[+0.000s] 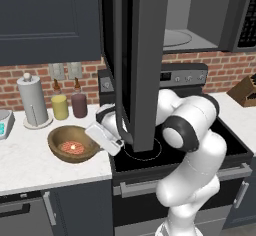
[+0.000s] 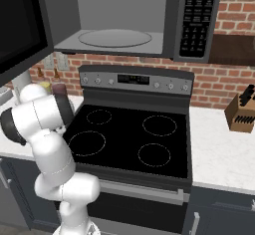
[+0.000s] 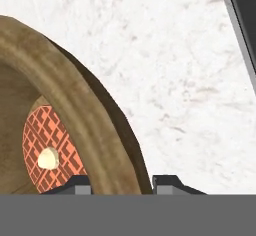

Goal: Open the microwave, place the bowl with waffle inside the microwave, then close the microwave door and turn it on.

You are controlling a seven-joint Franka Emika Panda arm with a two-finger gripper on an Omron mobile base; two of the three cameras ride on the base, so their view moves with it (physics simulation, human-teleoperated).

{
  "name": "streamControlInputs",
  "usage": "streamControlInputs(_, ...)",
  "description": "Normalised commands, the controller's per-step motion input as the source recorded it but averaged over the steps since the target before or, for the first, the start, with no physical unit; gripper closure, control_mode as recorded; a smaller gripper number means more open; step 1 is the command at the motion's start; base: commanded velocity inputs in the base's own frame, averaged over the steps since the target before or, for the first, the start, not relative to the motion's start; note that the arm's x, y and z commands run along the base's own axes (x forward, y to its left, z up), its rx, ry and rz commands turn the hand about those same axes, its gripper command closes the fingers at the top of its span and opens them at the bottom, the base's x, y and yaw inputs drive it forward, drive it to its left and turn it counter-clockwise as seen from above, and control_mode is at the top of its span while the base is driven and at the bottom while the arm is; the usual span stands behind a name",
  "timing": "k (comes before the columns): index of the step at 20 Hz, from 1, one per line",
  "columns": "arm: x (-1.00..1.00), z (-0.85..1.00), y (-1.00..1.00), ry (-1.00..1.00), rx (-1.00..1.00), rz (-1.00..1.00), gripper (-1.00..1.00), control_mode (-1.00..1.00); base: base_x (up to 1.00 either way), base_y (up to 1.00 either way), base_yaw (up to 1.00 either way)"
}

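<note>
Claw pinched shut astride near rim of bowl on tabletop, waffle loose inside: prob. light, rigid wood w/ slick wall—keep level.

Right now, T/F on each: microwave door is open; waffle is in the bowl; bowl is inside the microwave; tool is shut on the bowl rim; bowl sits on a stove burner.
1. The microwave door is open. True.
2. The waffle lies in the bowl. True.
3. The bowl is inside the microwave. False: it is on the white counter left of the stove.
4. The tool is shut on the bowl's rim. True.
5. The bowl sits on a burner. False: it is on the counter.
</note>
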Motion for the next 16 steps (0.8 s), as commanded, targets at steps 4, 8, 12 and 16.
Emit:
streamControlInputs(4, -0.69, 0.04, -0.03, -0.03, 0.00, 0.00, 1.00, -1.00, 0.00, 0.00, 0.00)
streamControlInputs(8, -0.62, 0.30, -0.43, 0.00, 0.00, -0.01, 1.00, -1.00, 0.00, 0.00, 0.00)
streamControlInputs(12, -0.23, 0.44, -0.56, 0.00, 0.00, -0.06, 1.00, -1.00, 0.00, 0.00, 0.00)
streamControlInputs(16, -0.04, 0.44, -0.74, 0.00, 0.00, -0.12, 1.00, -1.00, 0.00, 0.00, 0.00)
